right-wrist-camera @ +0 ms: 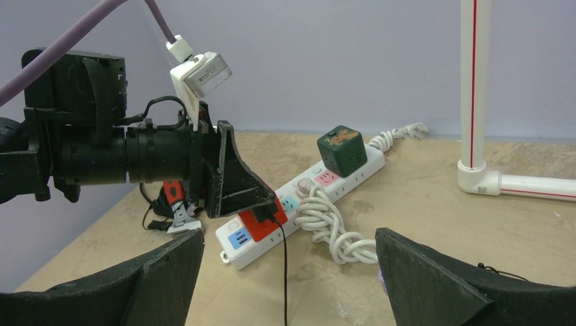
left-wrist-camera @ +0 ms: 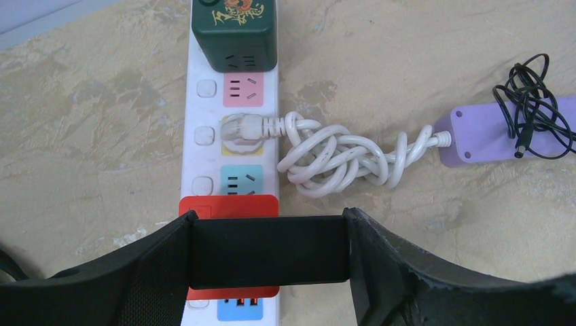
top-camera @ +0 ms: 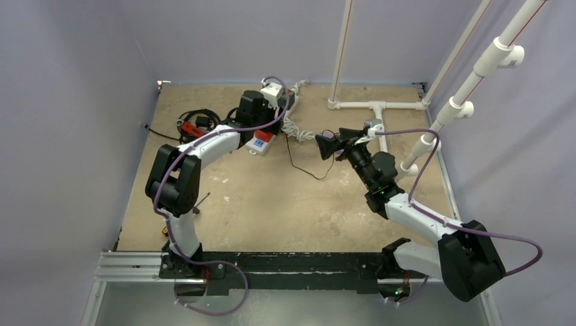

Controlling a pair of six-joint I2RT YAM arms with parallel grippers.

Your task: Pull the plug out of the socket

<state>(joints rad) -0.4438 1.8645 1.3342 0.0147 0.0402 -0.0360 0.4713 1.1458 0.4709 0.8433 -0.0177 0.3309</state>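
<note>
Altogether there is one long white power strip [left-wrist-camera: 195, 159] on the surface, lying slantwise near the far edge, about midway along it. Its face shows four pastel outlets: one pink, one yellow and two blue, with three small square buttons beside the upper ones. Four things sit on the strip. One dark green cube adapter [left-wrist-camera: 234, 30] stands at the far end. One white plug [left-wrist-camera: 241, 128] fills the yellow outlet. One red adapter block [left-wrist-camera: 231, 205] sits toward the near end, and one black plug [left-wrist-camera: 268, 251] sits on top of that block.

The white plug's cord [left-wrist-camera: 339, 157] is tied in a loose knot and runs to a single flat purple bar [left-wrist-camera: 482, 136] lying beside the strip. One coil of thin black cable [left-wrist-camera: 536, 102] rests on the bar. One tangle of black leads [top-camera: 197, 122] lies toward the far left corner, and one white pipe frame [top-camera: 373, 105] stands at the far right corner.

There are two arms and two pincers. The left pincer [left-wrist-camera: 270, 224] hangs over the near end of the strip. Its two fingers are drawn in against the two sides of the black plug, pinching it, and the red block shows above and below that grip. Whether the plug has lifted from the block cannot be told.

The right pincer [right-wrist-camera: 286, 234] is in the air over the middle of the surface, facing the strip and well apart from it. Its fingers are spread wide and it holds and touches nothing.
</note>
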